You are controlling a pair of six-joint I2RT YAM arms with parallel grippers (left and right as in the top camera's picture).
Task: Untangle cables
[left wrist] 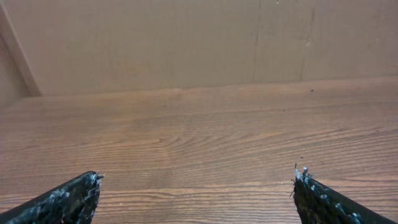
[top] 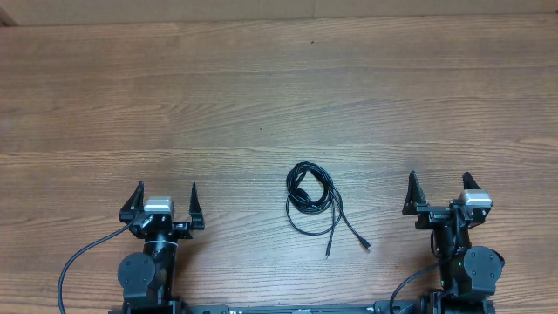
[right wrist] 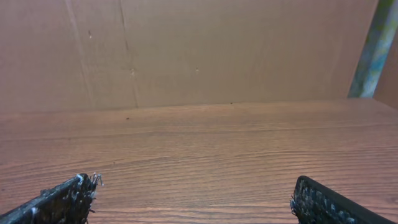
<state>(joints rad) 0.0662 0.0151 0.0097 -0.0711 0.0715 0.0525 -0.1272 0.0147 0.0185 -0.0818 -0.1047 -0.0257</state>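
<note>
The cables (top: 310, 194) lie as a tangle of thin black loops on the wooden table, between the two arms, with two plug ends (top: 366, 248) trailing toward the front. My left gripper (top: 162, 194) stands open to the left of the tangle, well apart from it. Open too, my right gripper (top: 438, 185) sits to the right of the cables with nothing between its fingers. Both wrist views show only bare wood past the fingertips (left wrist: 87, 186) (right wrist: 311, 190); the cables are out of view there.
A brown cardboard wall (left wrist: 186, 43) rises at the far edge of the wooden table (top: 174, 87). Thick black wires (top: 74, 262) run from the arm bases at the front edge.
</note>
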